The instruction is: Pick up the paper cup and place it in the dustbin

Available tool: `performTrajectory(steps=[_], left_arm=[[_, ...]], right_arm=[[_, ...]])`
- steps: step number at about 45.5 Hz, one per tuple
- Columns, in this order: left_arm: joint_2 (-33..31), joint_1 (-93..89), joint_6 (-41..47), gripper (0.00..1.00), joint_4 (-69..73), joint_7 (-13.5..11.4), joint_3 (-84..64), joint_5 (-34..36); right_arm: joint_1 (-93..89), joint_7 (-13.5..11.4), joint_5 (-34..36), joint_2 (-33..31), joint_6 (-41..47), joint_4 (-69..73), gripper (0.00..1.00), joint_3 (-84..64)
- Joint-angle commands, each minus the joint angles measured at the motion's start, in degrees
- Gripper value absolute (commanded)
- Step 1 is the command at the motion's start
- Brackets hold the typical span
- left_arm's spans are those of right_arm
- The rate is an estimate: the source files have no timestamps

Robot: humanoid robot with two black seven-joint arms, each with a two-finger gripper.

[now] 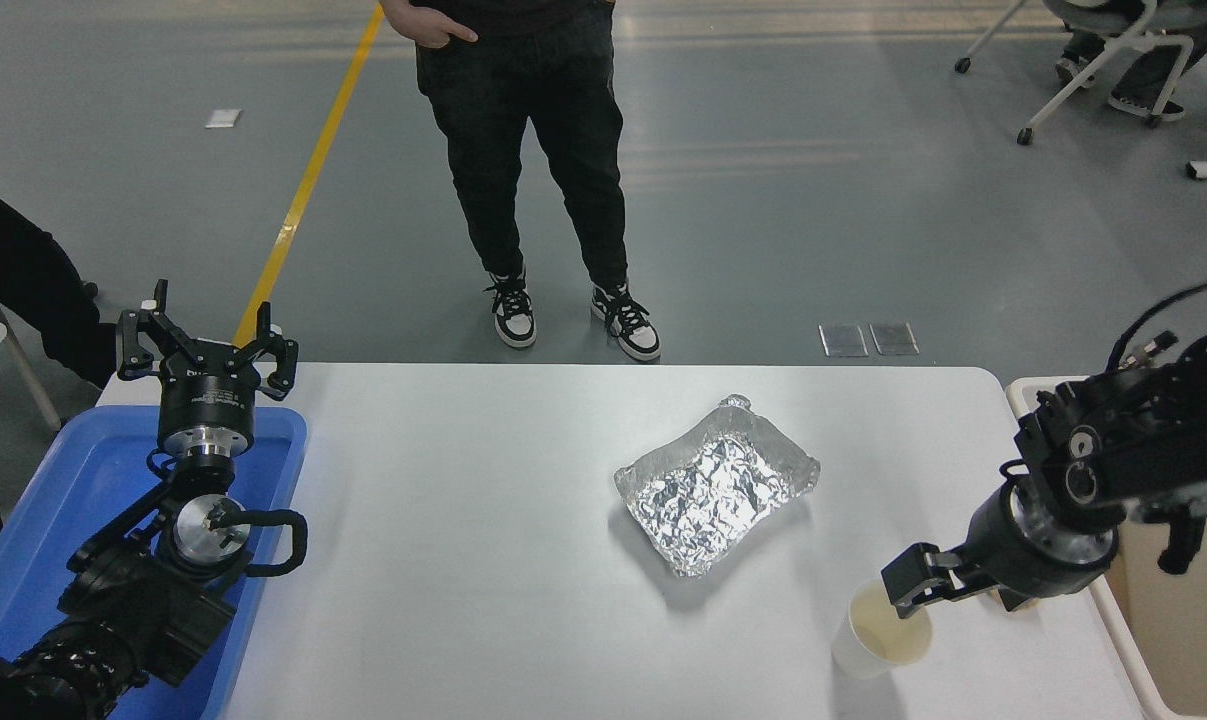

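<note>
The paper cup (880, 638), white with a cream inside, stands upright near the table's front right. My right gripper (956, 592) is well above the table just behind and to the right of the cup. Its left fingertip (905, 583) hides part of the cup's far rim, and it looks open with nothing in it. The cream dustbin (1115, 628) stands off the table's right edge, partly hidden by my right arm. My left gripper (206, 345) is open and parked over the blue tray at the left.
A crinkled foil tray (718, 485) lies mid-table, left of and behind the cup. The blue tray (53, 520) holds my left arm. A person (533, 150) stands at the far side. The tan paper ball is hidden behind my right gripper.
</note>
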Motion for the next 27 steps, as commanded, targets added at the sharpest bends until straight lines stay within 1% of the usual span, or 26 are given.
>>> performTrajectory(steps=[1,9,12,13,14,16,19,20,21,23,24,25,26,27], left_arm=[[-0.1,0.0,0.0,0.99,0.0,0.0,0.0,0.1],[-0.1,0.0,0.0,0.99,0.0,0.0,0.0,0.1],[-0.1,0.0,0.0,0.99,0.0,0.0,0.0,0.1],[-0.1,0.0,0.0,0.99,0.0,0.0,0.0,0.1],[-0.1,0.0,0.0,0.99,0.0,0.0,0.0,0.1],[-0.1,0.0,0.0,0.99,0.0,0.0,0.0,0.1],[-0.1,0.0,0.0,0.99,0.0,0.0,0.0,0.1],[-0.1,0.0,0.0,0.99,0.0,0.0,0.0,0.1],[-0.1,0.0,0.0,0.99,0.0,0.0,0.0,0.1],[-0.1,0.0,0.0,0.99,0.0,0.0,0.0,0.1],[-0.1,0.0,0.0,0.99,0.0,0.0,0.0,0.1],[-0.1,0.0,0.0,0.99,0.0,0.0,0.0,0.1],[-0.1,0.0,0.0,0.99,0.0,0.0,0.0,0.1],[-0.1,0.0,0.0,0.99,0.0,0.0,0.0,0.1]], right_arm=[[-8.1,0.0,-1.0,0.3,-2.7,-5.3,1.0,2.7],[-10.7,0.0,-1.0,1.8,-6.0,-7.9,0.99,2.9],[-12.1,0.0,-1.6,2.1,-7.7,-8.8,0.95,2.8],[-12.5,0.0,-1.7,2.3,-8.0,-9.3,0.9,2.8],[-13.1,-0.1,-1.9,2.5,-8.1,-10.0,0.79,2.7],[-13.4,0.0,-1.9,2.6,-8.2,-10.4,0.7,2.7],[-13.7,-0.1,-2.0,2.6,-8.2,-10.5,0.38,2.7],[-13.7,-0.2,-2.0,2.6,-8.3,-10.5,0.3,2.7],[-13.8,-0.4,-2.0,2.6,-8.3,-10.6,0.24,2.7],[-13.8,-0.5,-2.0,2.6,-8.3,-10.6,0.2,2.7],[-13.8,-0.6,-2.0,2.7,-8.2,-10.6,0.16,2.7],[-13.8,-0.6,-1.9,2.7,-8.3,-10.6,0.09,2.6],[-13.9,-0.6,-1.7,2.7,-8.3,-10.6,0.0,2.6],[-13.9,-0.6,-1.4,2.7,-8.3,-10.7,0.0,2.6]])
